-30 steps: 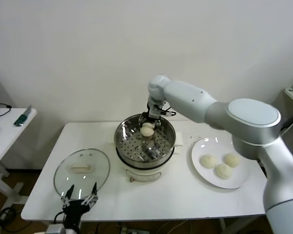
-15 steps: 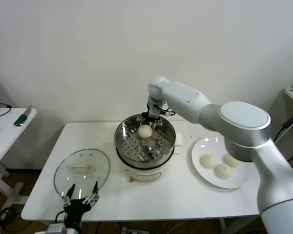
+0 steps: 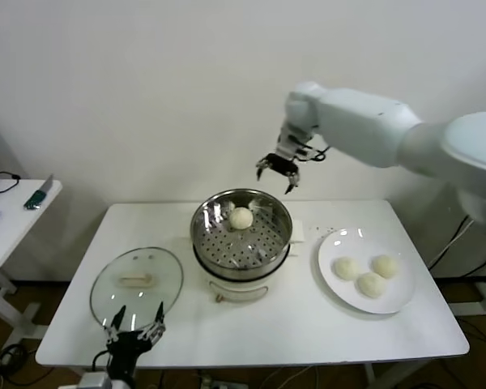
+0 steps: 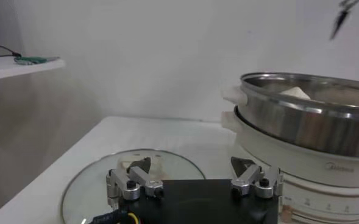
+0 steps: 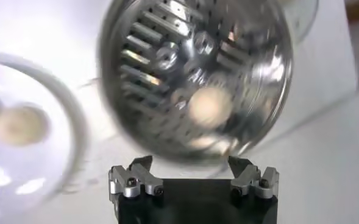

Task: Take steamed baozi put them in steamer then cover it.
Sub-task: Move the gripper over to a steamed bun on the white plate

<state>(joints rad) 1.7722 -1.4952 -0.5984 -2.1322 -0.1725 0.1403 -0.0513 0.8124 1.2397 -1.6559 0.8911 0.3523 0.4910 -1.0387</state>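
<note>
Baozi number four in all: one (image 3: 241, 217) lies on the perforated tray inside the steamer (image 3: 241, 243), toward its back wall, and three (image 3: 372, 275) sit on the white plate (image 3: 340, 241) to the steamer's right. A second ago the right gripper (image 3: 277, 173) stood low at the steamer's back rim with a bun between its fingers; now it hangs in the air above and behind the pot, jaws spread wide and empty, and that bun rests free on the tray. The plate's three buns have not moved.

One glass lid (image 3: 136, 280) lies flat on the table left of the steamer, and the left gripper (image 3: 134, 320) waits just in front of it at the table's near edge, fingers wide apart, holding nothing, as before.

From the right wrist the whole tray shows from above with the bun (image 5: 209, 107) on it, blurred. The left wrist view sees the steamer (image 4: 307, 131) side-on, its cream base and handle, with only the top of the bun (image 4: 294, 92) above the rim.
</note>
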